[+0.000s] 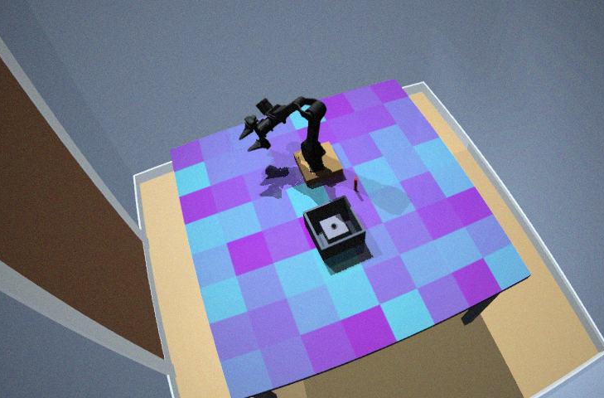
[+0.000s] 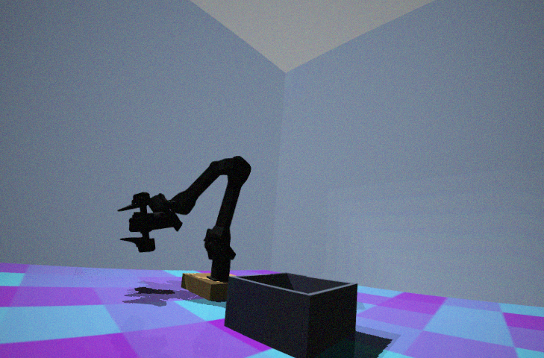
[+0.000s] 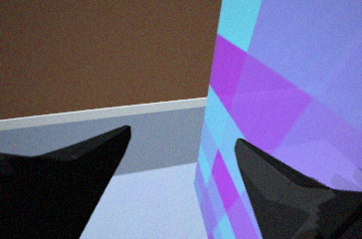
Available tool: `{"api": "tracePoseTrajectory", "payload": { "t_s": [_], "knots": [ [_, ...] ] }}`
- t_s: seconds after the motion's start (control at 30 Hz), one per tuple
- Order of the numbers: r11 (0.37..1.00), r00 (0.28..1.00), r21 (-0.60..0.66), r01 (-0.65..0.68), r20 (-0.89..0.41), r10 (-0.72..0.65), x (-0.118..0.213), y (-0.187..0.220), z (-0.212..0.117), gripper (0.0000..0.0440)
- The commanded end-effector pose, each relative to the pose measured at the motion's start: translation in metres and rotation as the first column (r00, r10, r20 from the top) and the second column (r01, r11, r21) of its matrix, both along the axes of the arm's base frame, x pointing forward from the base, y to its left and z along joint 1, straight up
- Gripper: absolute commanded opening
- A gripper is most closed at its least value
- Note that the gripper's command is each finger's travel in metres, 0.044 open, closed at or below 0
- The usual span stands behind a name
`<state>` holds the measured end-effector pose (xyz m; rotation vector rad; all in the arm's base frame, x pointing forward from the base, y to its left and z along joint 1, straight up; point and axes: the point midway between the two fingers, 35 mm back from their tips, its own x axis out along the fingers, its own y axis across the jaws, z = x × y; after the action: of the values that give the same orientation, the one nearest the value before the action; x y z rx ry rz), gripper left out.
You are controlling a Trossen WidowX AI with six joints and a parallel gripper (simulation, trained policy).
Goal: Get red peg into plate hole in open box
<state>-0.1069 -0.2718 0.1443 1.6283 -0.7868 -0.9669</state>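
Observation:
The small red peg [image 1: 355, 184] stands upright on the table beside the arm's base, to the right in the top view. It is not visible in the exterior view or the wrist view. The dark open box [image 1: 346, 246] [image 2: 266, 310] stands in front of the base. The pale plate [image 1: 327, 229] with a round dark hole lies at its bottom, with no peg in the hole. My gripper [image 1: 245, 144] [image 2: 119, 224] [image 3: 183, 136] is wide open and empty, raised high above the table on the left, far from both peg and box.
The wooden base block [image 1: 332, 162] [image 2: 204, 288] carries the arm behind the box. The box walls stand tall around the plate. The checkered table [image 1: 311, 347] [image 2: 48, 321] [image 3: 269, 115] has its left edge near the gripper's side.

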Motion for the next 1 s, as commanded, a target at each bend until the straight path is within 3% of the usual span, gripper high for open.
{"api": "tracePoseTrajectory", "payload": {
  "t_s": [0.0, 0.07, 0.43, 0.97],
  "knots": [
    [1.0, 1.0, -0.011, -0.018, -0.016, 0.018, 0.003, -0.003, 0.001, 0.0419],
    [0.998, 0.997, -0.015, -0.064, -0.043, 0.063, 0.014, -0.011, 0.002, 0.044],
    [0.947, 0.922, 0.073, -0.313, -0.217, 0.321, 0.105, -0.054, 0.001, 0.044],
    [0.786, 0.659, 0.21, -0.581, -0.446, 0.606, 0.255, -0.046, 0.007, 0.044]
  ]
}}
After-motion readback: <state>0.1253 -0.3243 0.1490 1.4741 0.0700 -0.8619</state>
